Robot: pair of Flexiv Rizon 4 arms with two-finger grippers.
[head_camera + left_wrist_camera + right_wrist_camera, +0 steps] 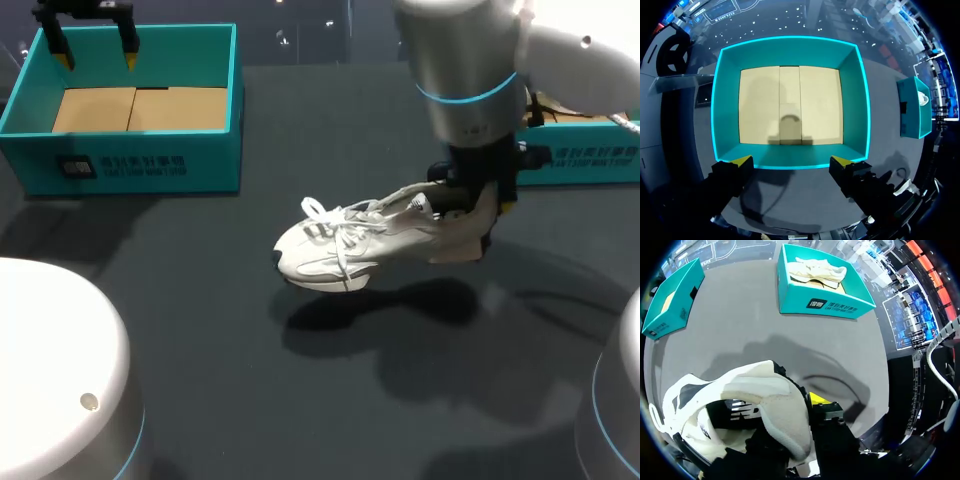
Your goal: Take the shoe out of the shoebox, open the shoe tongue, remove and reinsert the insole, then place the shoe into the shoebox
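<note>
Our right gripper (487, 212) was clamped on the heel of the white shoe (345, 245). One yellow-tipped finger stood outside the heel collar, and the other was hidden inside the shoe. The shoe hung in the air over the middle of the desk (200, 330), not touching it, and its shadow lay on the surface below. Its toe pointed toward the left edge of the desk, with the laces on the upper side. Our left gripper (797, 161) hovered above the teal shoebox (860, 100) at the far left corner of the desk, with its fingers wide apart. The cardboard bottom of this shoebox was in plain view. A second teal shoebox (820, 304) stood at the far right edge, and another white shoe (817, 270) lay in it.
</note>
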